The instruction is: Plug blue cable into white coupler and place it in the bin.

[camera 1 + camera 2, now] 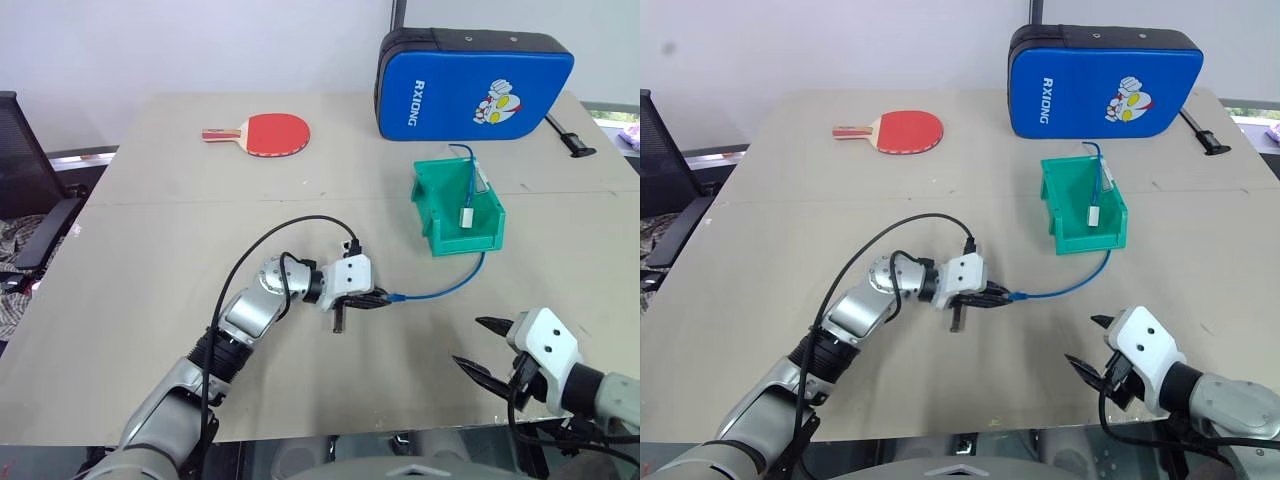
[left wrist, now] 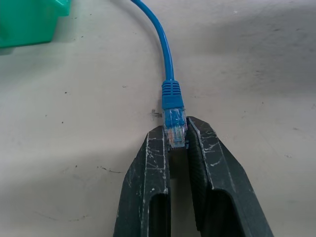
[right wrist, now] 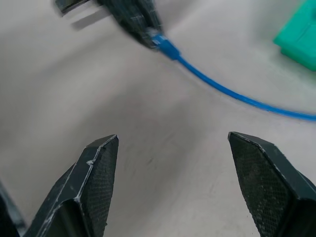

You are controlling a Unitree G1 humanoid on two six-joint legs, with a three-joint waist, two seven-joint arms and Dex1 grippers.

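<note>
Beige table [image 1: 180, 330] against a pale wall; a seam runs across the tabletop. Left claw [image 1: 378, 297] lies low on the table, fingers pinched tight on the clear plug of the blue cable [image 1: 450, 285]. From the fingertips the cable curves along the bare surface, to the foot of the green bin [image 1: 428, 205] just beyond, and out of sight there. White coupler [image 1: 467, 216] sits inside the bin on the cable's far end; whether it is plugged in is hard to make out. Right claw [image 1: 485, 350] hovers near the table's front edge, spread wide and empty, well apart from the cable. Behind the bin, a blue padded case [image 1: 470, 85]; a red paddle [image 1: 262, 133] far beyond the left claw. Nothing lies between claw and bin.
</note>
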